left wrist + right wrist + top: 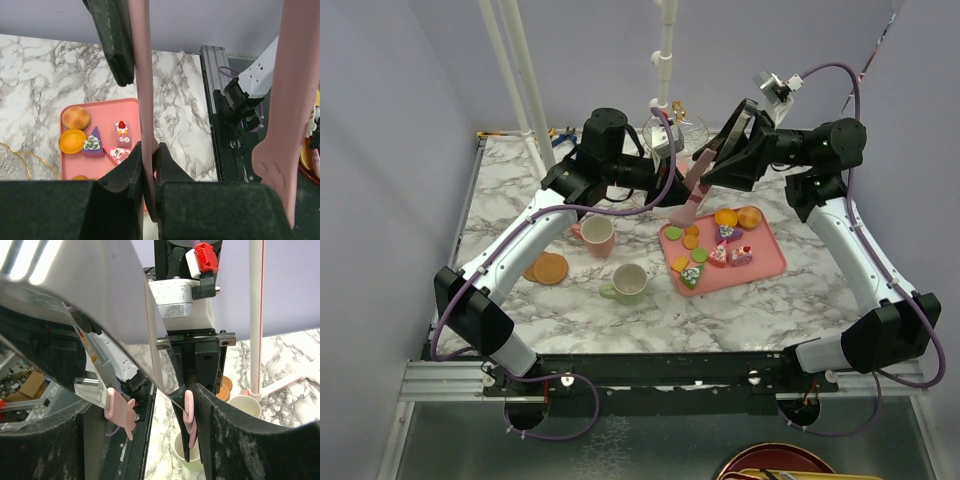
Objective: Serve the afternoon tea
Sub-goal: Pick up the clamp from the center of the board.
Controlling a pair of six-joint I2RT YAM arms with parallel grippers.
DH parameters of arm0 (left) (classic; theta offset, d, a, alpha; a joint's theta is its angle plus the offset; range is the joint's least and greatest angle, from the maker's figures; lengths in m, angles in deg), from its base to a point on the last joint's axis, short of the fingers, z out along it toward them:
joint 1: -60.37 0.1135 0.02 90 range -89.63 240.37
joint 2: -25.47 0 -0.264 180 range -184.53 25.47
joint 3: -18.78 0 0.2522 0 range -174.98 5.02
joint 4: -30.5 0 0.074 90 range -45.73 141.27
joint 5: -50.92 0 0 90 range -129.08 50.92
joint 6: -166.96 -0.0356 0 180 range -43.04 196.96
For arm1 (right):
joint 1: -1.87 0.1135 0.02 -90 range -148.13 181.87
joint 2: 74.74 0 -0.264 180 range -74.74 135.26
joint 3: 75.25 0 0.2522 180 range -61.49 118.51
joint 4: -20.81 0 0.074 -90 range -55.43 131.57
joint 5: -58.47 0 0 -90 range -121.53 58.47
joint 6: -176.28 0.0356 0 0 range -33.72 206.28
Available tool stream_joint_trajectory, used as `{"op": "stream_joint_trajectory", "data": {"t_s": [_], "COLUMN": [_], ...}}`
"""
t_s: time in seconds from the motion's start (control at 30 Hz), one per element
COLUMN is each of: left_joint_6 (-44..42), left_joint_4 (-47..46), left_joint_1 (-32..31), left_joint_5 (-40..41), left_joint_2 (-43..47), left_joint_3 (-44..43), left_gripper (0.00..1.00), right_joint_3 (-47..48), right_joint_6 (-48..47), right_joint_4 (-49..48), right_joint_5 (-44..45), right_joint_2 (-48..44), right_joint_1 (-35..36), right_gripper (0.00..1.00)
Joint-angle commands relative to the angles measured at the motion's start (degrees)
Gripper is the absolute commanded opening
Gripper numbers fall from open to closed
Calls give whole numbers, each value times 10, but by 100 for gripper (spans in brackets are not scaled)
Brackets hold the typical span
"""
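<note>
Afternoon-tea pieces are spread over the marble table (510, 200). The small cakes and macarons (712, 250) lie on the flat pink tray (765, 262) right of centre. The pink mug (596, 237) and the pale-green mug (628, 284) stand apart just left of it, and the two brown coasters (549, 268) overlap farther left.

The glass stand (682, 128) sits at the far edge, mostly hidden behind both wrists (only a bit of clear rim and gold shows). Its tiers and anything on them cannot be made out.

Both arms reach up and inward and meet above the far end of the tray, where the pink tongs (694, 195) hang tilted, tips downward. The left gripper (149, 160) is clamped tight on one arm of the tongs, and the other arm stands free to the side in its wrist view. The right gripper (137, 405) straddles the tongs with its jaws apart. One pad seems to meet a pink tip, and the other meets pink too, so it holds the tongs. Much of the right wrist view is blocked by the near, blurred, shiny blade of the tongs.
</note>
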Motion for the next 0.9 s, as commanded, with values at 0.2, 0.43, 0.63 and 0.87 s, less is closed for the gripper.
{"op": "stream_joint_trajectory", "data": {"t_s": [0.2, 0.43, 0.63, 0.87], "left_joint_6": [-32, -46, -70, -85], "left_joint_4": [8, 11, 11, 12], "left_joint_1": [-1, -1, -1, -1], "left_joint_5": [23, 96, 174, 234], "left_joint_2": [18, 30, 57, 95], "left_joint_3": [-19, -21, -10, 18], "left_gripper": [9, 55, 99, 99], "right_joint_3": [56, 57, 62, 61], "right_joint_6": [-89, -125, -231, -360], "right_joint_4": [134, 171, 301, 446], "right_joint_5": [-6, 16, 72, 189], "right_joint_2": [-16, -28, -63, -111], "right_joint_1": [2, 2, 2, 2], "right_gripper": [65, 64, 64, 64]}}
